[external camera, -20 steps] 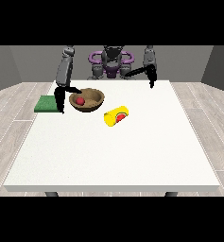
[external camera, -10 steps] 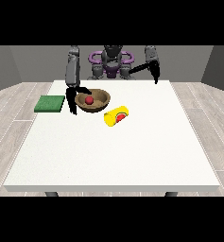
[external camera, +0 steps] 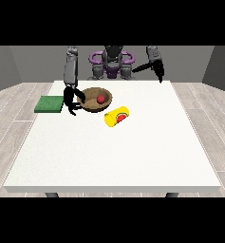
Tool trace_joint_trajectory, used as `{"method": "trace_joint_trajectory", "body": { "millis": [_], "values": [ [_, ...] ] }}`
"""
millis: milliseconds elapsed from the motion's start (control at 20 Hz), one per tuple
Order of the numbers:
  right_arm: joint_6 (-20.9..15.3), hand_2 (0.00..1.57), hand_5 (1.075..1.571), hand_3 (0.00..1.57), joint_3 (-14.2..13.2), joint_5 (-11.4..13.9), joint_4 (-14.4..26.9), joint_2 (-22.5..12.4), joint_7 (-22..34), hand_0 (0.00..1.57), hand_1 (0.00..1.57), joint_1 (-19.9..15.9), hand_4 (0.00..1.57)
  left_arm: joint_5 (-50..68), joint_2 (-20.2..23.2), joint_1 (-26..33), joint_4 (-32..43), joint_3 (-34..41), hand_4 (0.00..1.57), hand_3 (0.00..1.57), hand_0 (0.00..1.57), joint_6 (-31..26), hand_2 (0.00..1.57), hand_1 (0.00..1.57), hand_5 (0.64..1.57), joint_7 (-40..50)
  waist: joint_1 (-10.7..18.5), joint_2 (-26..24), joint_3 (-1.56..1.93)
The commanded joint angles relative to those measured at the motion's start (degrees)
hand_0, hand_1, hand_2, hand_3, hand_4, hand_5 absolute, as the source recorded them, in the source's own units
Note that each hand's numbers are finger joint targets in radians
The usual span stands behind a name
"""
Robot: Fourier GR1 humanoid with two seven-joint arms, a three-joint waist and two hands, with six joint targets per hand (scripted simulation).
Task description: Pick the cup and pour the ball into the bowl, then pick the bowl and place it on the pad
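From my station I logged the brown bowl (external camera: 96,100) sitting on the white tabletop (external camera: 114,156), toward the far side and left of centre. The red ball (external camera: 100,99) lay inside it, right of the bowl's middle. The yellow cup (external camera: 116,116) lay tipped on its side on the tabletop just in front and to the right of the bowl, apart from it, with its mouth facing the camera's left and front and a red picture showing on its outer side. The green pad (external camera: 49,104) lay flat near the left edge of the tabletop, left of the bowl, with a gap between them.

The hand at the view's left (external camera: 71,100) was down at the bowl's left rim, between the pad and the bowl. One dark digit reached over the rim toward the bowl's inside while others curled down outside the wall, so I noted it as pinching the rim. The bowl's base appeared to rest on the tabletop.

The hand at the view's right (external camera: 158,71) hung raised above the far right corner, well apart from everything. I could not tell how its fingers lay.
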Motion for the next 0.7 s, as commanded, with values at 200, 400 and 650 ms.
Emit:
{"method": "trace_joint_trajectory", "body": {
  "millis": [200, 400, 650],
  "values": [
    [-5.13, 1.57, 1.554, 1.57, 4.04, 3.25, 0.32, 0.60, 12.84, 1.57, 1.57, -2.67, 1.02, 2.39, 2.52, 3.16, 4.31, 4.70, 0.00, 0.00, 0.00, -0.07, 0.00, 0.00, 1.570, -1.14, -4.29, -5.24, 1.17],
    [-2.08, 1.57, 1.559, 1.57, 2.92, 1.60, 0.22, -2.25, 18.31, 1.57, 1.57, -5.03, 1.04, 2.97, 3.30, 4.49, 3.72, 4.68, 0.00, 0.00, 0.00, -1.29, 0.00, 0.00, 1.570, -1.03, -4.03, -6.57, 1.20],
    [-0.14, 1.57, 1.552, 1.57, 1.52, 0.24, -1.83, -7.01, 22.48, 1.57, 1.57, -6.62, 1.07, 2.73, 3.99, 5.00, 4.64, 5.39, 0.00, 0.00, 0.00, -0.40, 0.00, 0.00, 1.570, -1.61, -6.07, -7.31, 1.20]
  ]
}}
